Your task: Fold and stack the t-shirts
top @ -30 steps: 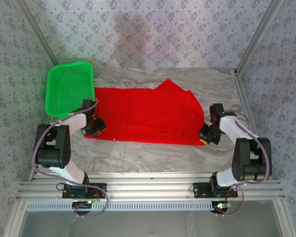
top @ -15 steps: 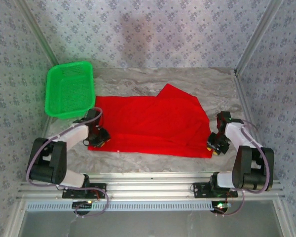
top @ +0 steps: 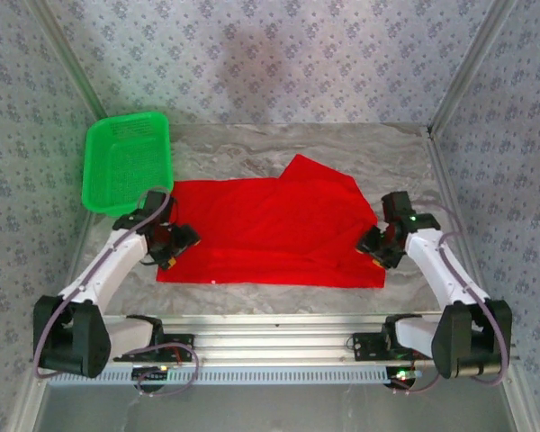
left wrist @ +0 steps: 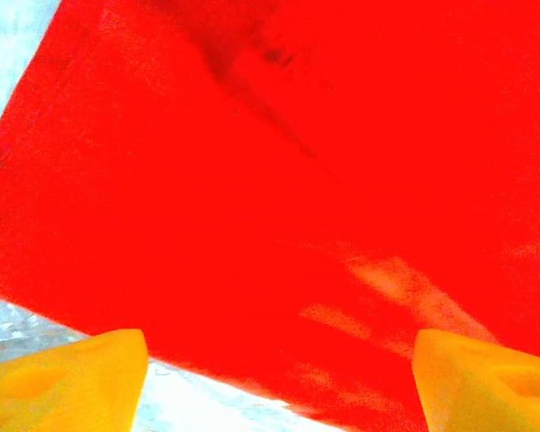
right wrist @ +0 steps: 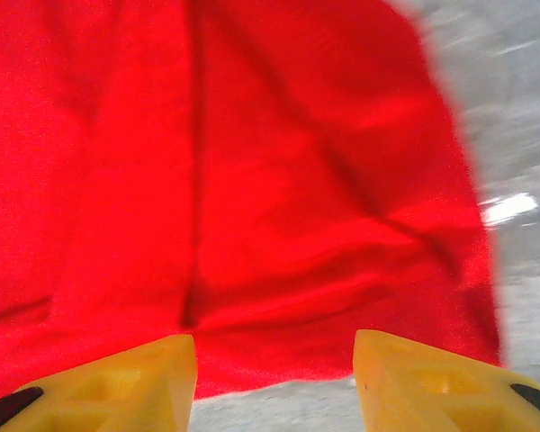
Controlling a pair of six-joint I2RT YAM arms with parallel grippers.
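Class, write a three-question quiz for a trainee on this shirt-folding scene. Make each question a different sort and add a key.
1. Multiple choice: where does the green plastic mesh basket stand relative to the bright red cloth t-shirt? A) by its far left corner B) on top of it C) at its right edge
2. True or false: the left gripper is clamped on the t-shirt.
3. Fill in: the right gripper is ___, with nothing between its fingers.
Key: 1 A; 2 false; 3 open.

The left end effector [top: 175, 245] and right end effector [top: 376, 245] have opened, releasing the t-shirt [top: 270, 229].
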